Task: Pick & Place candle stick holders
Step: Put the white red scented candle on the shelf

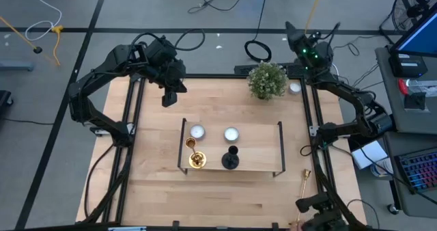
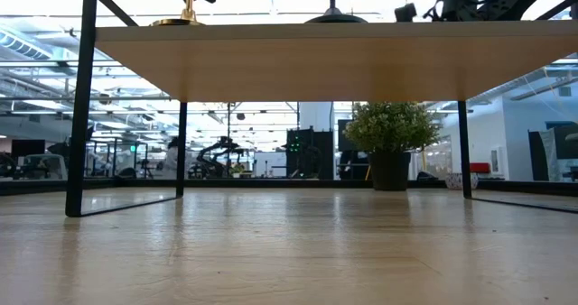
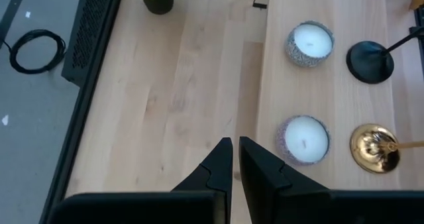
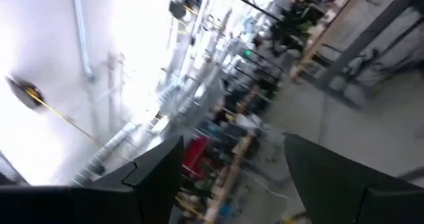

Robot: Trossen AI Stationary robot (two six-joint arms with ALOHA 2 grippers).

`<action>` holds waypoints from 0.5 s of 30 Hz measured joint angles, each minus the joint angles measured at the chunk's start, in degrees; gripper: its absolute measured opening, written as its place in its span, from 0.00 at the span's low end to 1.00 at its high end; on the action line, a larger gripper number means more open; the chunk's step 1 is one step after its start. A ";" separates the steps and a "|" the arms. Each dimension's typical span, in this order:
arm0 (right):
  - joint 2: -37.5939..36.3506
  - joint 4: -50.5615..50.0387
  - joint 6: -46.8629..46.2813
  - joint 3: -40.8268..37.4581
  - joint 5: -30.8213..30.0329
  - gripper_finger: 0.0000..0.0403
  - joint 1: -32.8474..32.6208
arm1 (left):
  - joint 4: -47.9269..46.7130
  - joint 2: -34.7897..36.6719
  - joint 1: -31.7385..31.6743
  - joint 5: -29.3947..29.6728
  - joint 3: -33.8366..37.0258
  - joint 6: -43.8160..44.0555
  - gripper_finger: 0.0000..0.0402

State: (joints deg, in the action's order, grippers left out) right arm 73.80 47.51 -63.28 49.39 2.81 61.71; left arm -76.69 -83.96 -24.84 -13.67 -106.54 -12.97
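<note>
Two candlesticks are set on the stand, one is left lying on the table

The left gripper [image 1: 172, 94] is held over the far-left of the table with its fingers [image 3: 218, 168] pressed together and nothing between them. On the long pale wooden stand with the black wire frame [image 1: 256, 145] the slim shiny gold candlestick [image 1: 195, 157] and the short black round-based candlestick [image 1: 231, 158] are stood in front of two small white round candles [image 1: 197, 132], likely as a finished display. A second gold candlestick [image 1: 303, 183] is seen lying on the table's right edge (probably the next one to be fetched). The right gripper [image 4: 232, 168] is raised near the small green potted plant [image 1: 267, 80], jaws spread and empty; in the overhead view its tips are hard to make out
</note>
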 joint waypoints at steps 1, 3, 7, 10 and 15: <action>0.04 1.54 -3.81 0.00 -0.24 0.64 0.00 | -0.16 0.00 0.00 0.00 0.00 0.17 0.08; -0.02 4.42 -11.22 0.00 -1.59 0.64 -0.02 | -0.36 0.00 0.00 0.02 0.00 0.48 0.08; -0.21 8.76 -12.55 0.05 -5.66 0.64 0.04 | -0.34 0.00 0.00 0.02 0.00 0.66 0.08; -1.03 4.83 -13.32 2.32 -5.85 0.64 0.07 | -0.32 0.00 0.00 0.04 0.00 0.58 0.08; -2.56 -23.82 -6.29 14.49 -7.03 0.64 -1.78 | -0.28 0.00 0.00 0.07 0.02 -0.06 0.08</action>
State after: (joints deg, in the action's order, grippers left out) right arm 71.24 23.69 -69.56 63.87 -4.22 59.93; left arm -76.97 -83.96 -24.84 -13.61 -106.52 -13.03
